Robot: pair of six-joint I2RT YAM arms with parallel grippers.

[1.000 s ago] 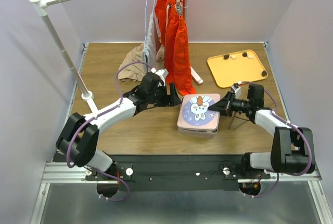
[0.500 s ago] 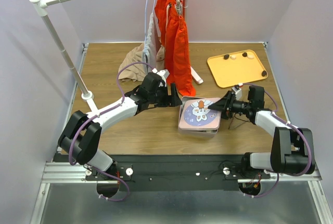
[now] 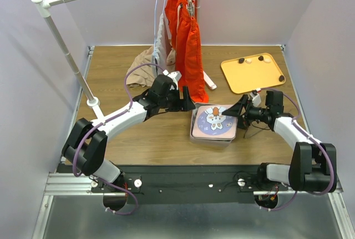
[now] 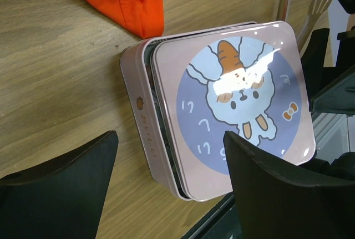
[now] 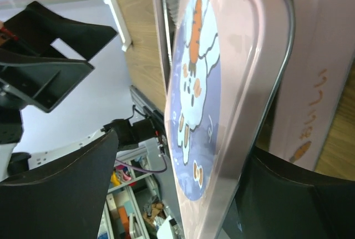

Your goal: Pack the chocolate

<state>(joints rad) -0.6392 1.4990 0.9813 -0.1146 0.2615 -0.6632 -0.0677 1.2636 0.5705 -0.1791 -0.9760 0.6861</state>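
Several small dark and cream pieces of chocolate (image 3: 260, 59) lie on the orange tray (image 3: 244, 78) at the back right. A pink tin (image 3: 213, 136) stands mid-table, and its bunny-print lid (image 3: 214, 120) rests askew on top. In the left wrist view the lid (image 4: 238, 95) overhangs the tin's base (image 4: 138, 106). My left gripper (image 3: 188, 99) hangs open just left of the tin, beside its back left corner. My right gripper (image 3: 242, 111) stands open at the tin's right side. The lid's rim (image 5: 244, 111) runs between its spread fingers (image 5: 183, 150).
A white clothes rail (image 3: 83, 84) stands at the left. Orange garments (image 3: 188, 45) hang down behind the tin. A beige cloth (image 3: 143, 61) lies at the back. A thin metal utensil (image 3: 252, 131) lies right of the tin, by the right arm.
My right gripper has opened and let go of the lid, which has dropped from a raised tilt onto the tin. The left gripper crept slightly right, still open.
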